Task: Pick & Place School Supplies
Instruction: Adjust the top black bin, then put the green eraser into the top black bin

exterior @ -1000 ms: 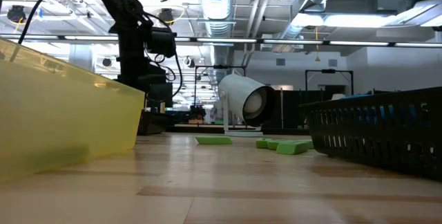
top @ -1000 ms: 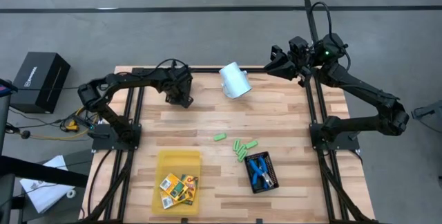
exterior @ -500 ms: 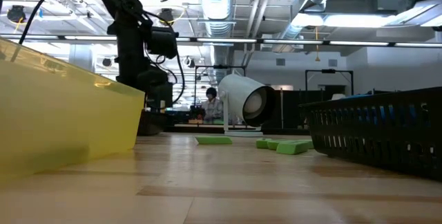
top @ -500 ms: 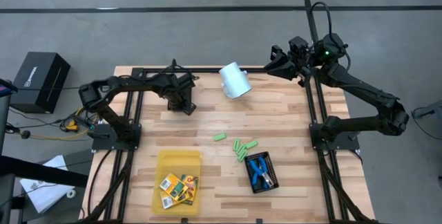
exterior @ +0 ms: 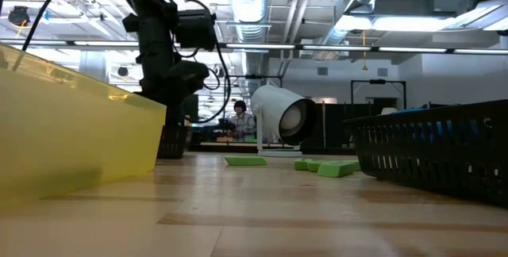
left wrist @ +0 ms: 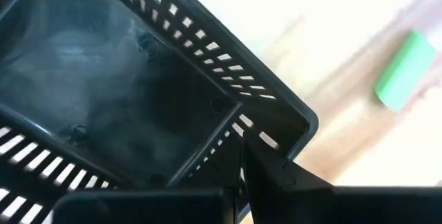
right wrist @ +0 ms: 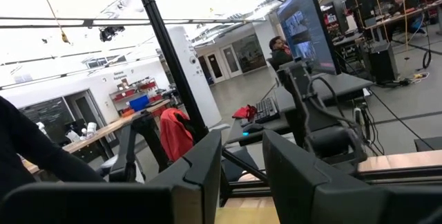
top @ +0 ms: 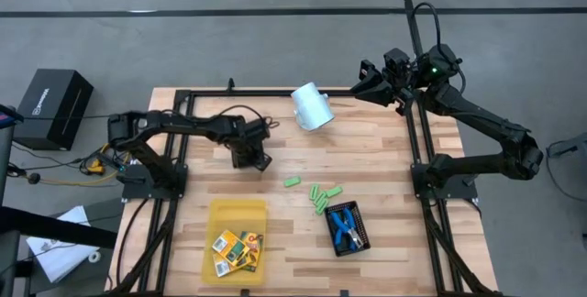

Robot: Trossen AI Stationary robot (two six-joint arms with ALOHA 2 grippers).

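My left gripper [top: 249,153] is shut on a small empty black mesh tray [left wrist: 138,92], left of the table's middle. Several light-green pieces [top: 323,196] lie flat on the wood to its right, with one [top: 292,182] apart from the rest and also seen in the left wrist view [left wrist: 406,70]. Orange-yellow boxes [top: 237,247] lie in the yellow tray [top: 237,214]. Blue-handled tools [top: 344,227] lie in a second black mesh tray [top: 361,238]. My right gripper [right wrist: 242,175] is raised at the far right, open and empty. My left gripper pinches the black mesh tray's side wall [left wrist: 239,144] close to a corner, one finger inside the tray and one outside. The fingers come from above, pointing steeply down. The tray sits upright below them [exterior: 172,141], low over the table; whether it rests on the wood I cannot tell.
A white cylinder sits tilted on a stand at the far middle, its mouth toward the near edge. Black frame rails run along the table's left [top: 174,141] and right [top: 417,141] sides. Bare wood lies between the held tray and the yellow tray.
My left gripper has gone from the far left toward the table's near edge and a little right, toward the green pieces, turning as it went. The black mesh tray has travelled with it, still upright. My right arm has kept still.
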